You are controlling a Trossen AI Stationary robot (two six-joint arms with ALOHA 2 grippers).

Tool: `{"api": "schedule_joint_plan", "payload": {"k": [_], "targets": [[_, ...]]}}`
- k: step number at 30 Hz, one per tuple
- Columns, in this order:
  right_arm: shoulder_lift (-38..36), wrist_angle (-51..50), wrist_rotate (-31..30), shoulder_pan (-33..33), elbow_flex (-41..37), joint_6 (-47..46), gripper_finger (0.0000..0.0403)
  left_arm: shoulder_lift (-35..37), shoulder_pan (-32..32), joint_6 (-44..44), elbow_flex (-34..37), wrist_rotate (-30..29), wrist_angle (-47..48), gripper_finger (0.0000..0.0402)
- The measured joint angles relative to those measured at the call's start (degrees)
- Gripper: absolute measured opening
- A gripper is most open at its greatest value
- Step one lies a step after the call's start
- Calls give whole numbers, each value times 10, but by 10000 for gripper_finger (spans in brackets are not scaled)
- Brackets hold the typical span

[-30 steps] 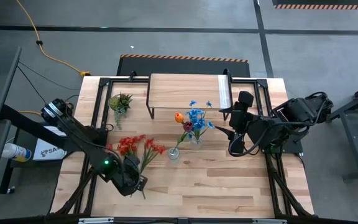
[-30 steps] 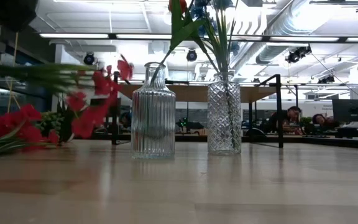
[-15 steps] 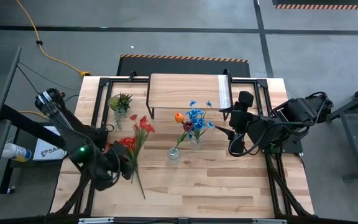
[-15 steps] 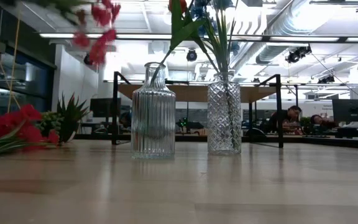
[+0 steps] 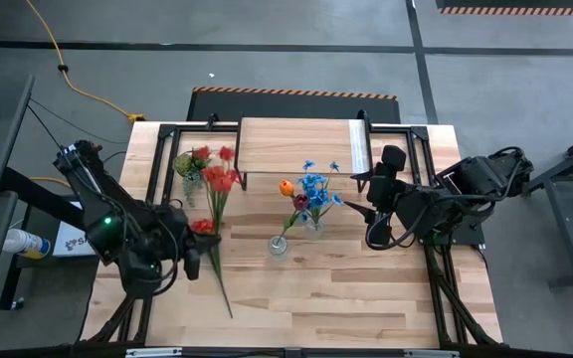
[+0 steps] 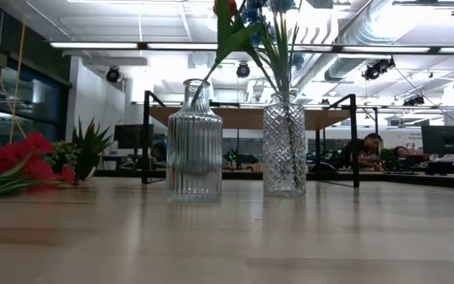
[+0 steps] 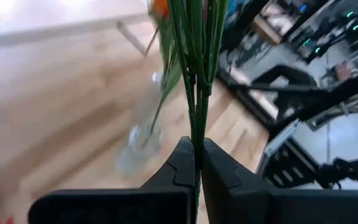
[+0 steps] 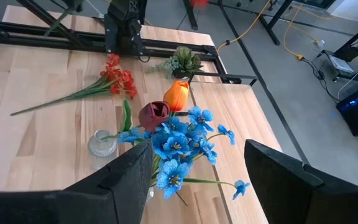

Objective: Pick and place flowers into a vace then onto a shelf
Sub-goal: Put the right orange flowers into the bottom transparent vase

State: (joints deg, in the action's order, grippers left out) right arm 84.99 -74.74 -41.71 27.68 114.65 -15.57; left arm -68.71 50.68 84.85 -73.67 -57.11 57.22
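My left gripper (image 5: 199,262) is shut on a red-bloomed bunch (image 5: 217,179) held above the table's left part, with the blooms toward the far edge and the stem ends (image 5: 228,310) toward the near edge. A second red bunch (image 5: 201,227) lies flat on the table and also shows in the low view (image 6: 10,162). A ribbed glass vase (image 6: 194,142) holds the orange tulip (image 8: 178,94) and the maroon tulip (image 8: 154,116). A diamond-cut vase (image 6: 284,146) holds the blue bunch (image 8: 179,146). The shelf (image 5: 301,144) stands at the far edge. My right gripper (image 8: 194,186) is open and empty, right of the vases. My left gripper pinches several green stems (image 7: 196,127) of the red bunch between its two fingers (image 7: 180,163), partway along the stems. The fingers come from the table's left and lie across the stems. The bunch is lifted clear of the table.
A small green leafy tuft (image 5: 192,162) stands at the far left beside the shelf's black leg. Black frame rails (image 5: 157,139) run along the table's far and side edges. Bare wood (image 5: 366,298) lies near the front edge.
My left gripper, shut on the red bunch, has risen and gone toward the table's far edge. The bunch has lifted clear, its blooms have swung toward the far edge, and it has risen out of the low view. The other red bunch has stayed on the table.
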Motion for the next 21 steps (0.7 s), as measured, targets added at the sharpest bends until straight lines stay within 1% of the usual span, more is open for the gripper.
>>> {"api": "schedule_joint_plan", "payload": {"k": [3, 7, 9, 15, 18, 21], "targets": [[0, 0, -1, 0, 0, 3, 245, -1, 0, -52, 1, -36, -9, 41], [0, 0, -1, 0, 0, 6, 245, -3, 0, -95, 1, -57, -9, 41], [0, 0, -1, 0, 0, 6, 245, -9, 0, -105, 1, -70, -7, 41], [0, 0, -4, 0, 0, 8, 245, -10, 0, -98, 1, -73, -3, 41], [0, 0, -6, 0, 0, 12, 245, -10, 1, -116, 1, -81, -8, 41], [0, 0, -6, 0, 0, 14, 245, -10, 18, -152, 1, -116, -29, 41]]}}
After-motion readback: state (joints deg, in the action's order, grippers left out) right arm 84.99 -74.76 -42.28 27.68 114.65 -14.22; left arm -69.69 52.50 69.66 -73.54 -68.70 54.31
